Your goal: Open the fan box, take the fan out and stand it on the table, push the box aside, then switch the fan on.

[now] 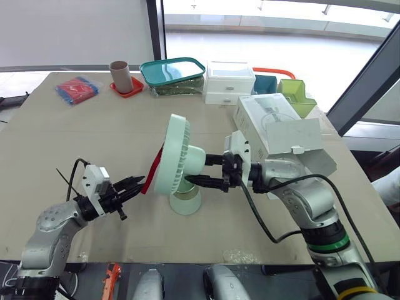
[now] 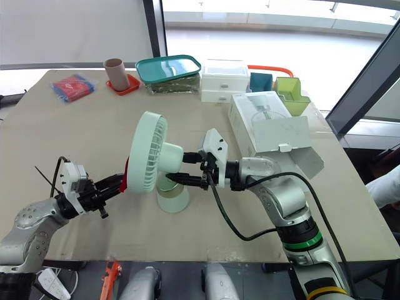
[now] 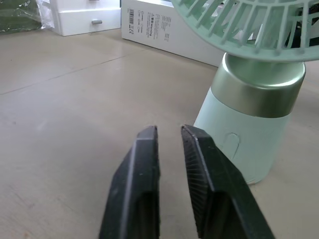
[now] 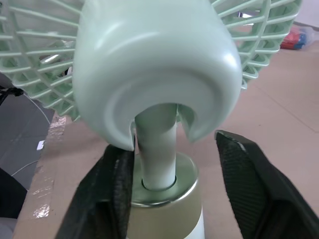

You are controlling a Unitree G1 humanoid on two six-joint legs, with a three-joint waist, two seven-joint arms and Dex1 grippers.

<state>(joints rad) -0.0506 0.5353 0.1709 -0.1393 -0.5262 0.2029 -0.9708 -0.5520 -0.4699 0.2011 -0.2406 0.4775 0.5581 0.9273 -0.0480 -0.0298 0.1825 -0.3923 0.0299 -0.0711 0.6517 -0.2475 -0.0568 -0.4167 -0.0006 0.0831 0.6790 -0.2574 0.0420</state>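
- A red-and-blue packet (image 1: 76, 89) is lying on the table (image 1: 75, 137).
- A brown cup (image 1: 119, 75) is standing on a red coaster (image 1: 130, 90).
- A teal-lidded container (image 1: 172, 70) is sitting beside white drawers (image 1: 229, 84).

mint-green plastic fan (image 1: 180, 161): slatted grille, base banded brushed gold. white cardboard fan box (image 1: 282, 128): grey line print on top. tan tabletop (image 1: 94, 137). 11 o'clock: red-and-blue packet (image 1: 77, 89), red tray (image 1: 132, 91). 12 o'clock: teal-lidded container (image 1: 173, 70). 1 o'clock: lime-green bin (image 1: 299, 97).
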